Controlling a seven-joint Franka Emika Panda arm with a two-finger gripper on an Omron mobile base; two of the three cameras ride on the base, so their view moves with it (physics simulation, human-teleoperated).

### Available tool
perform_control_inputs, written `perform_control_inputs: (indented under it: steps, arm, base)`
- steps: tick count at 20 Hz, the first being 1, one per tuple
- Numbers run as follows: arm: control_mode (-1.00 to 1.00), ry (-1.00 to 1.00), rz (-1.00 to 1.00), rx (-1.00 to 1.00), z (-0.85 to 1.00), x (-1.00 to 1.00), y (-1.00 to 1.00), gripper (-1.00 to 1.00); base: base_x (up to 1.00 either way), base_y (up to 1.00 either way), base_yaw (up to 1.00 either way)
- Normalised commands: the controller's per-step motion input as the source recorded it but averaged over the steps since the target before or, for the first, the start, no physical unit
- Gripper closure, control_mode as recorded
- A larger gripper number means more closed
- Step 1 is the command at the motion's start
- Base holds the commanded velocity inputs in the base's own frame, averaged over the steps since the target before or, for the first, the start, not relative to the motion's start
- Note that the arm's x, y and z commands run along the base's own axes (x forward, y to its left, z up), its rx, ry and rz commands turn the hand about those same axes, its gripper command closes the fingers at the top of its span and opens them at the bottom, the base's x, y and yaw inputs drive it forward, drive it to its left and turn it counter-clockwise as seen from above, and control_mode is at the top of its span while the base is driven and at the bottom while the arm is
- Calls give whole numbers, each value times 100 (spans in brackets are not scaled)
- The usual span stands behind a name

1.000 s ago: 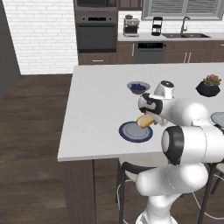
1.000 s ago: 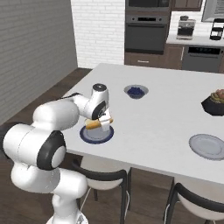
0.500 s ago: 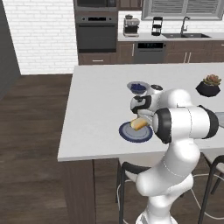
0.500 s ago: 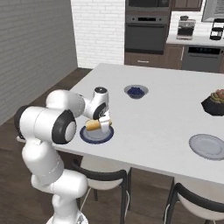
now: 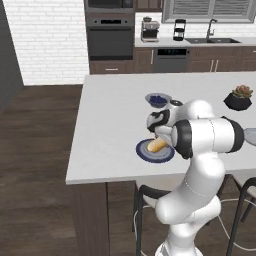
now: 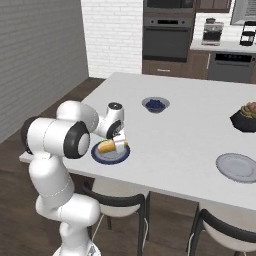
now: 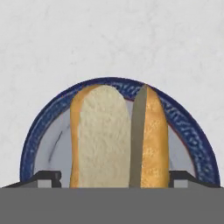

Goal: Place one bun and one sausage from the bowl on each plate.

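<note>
My claw (image 7: 114,177) sits low over the blue-rimmed plate (image 7: 43,131), and its two dark tips stand apart on either side of the bun (image 7: 105,135), one near each bottom corner of the hand view. The bun fills the gap between them, but I cannot tell whether the tips press on it or merely flank it. The bun is split lengthwise, its pale crumb facing up on one half and its golden crust showing on the other, with a dark slit between them. It lies across the middle of the plate. From the left base view, my claw (image 5: 161,134) hangs right above the bun (image 5: 157,145), which rests on the blue-rimmed plate (image 5: 145,154) near the front edge of the white surface (image 5: 110,120). The right base view shows the same: claw (image 6: 119,143), bun (image 6: 106,146) and plate (image 6: 111,158) close together at the near edge of the surface. Further back on the surface stands a small bowl of blue berries (image 6: 155,104), well apart from the plate. The plain grey plate (image 6: 237,166) lies off to the right, near the front edge of the surface, bare on top. Beyond it sits the dark bowl (image 6: 246,119) with something reddish and tan inside, too small to name.
</note>
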Motion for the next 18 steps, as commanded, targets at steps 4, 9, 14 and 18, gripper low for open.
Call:
perform_control_inputs:
  steps: [4,9,14,18]
  arm:
    - [-100,-6,0,-1,-1,0,16,-100]
    - [-100,-8,0,-1,71,-61,3,-100]
    - [-100,0,8,-11,82,-100,6,-100]
    - [-100,12,49,-26,38,-84,35,-100]
  base:
    - [0,0,0]
    - [0,0,0]
    - [0,0,0]
    - [0,0,0]
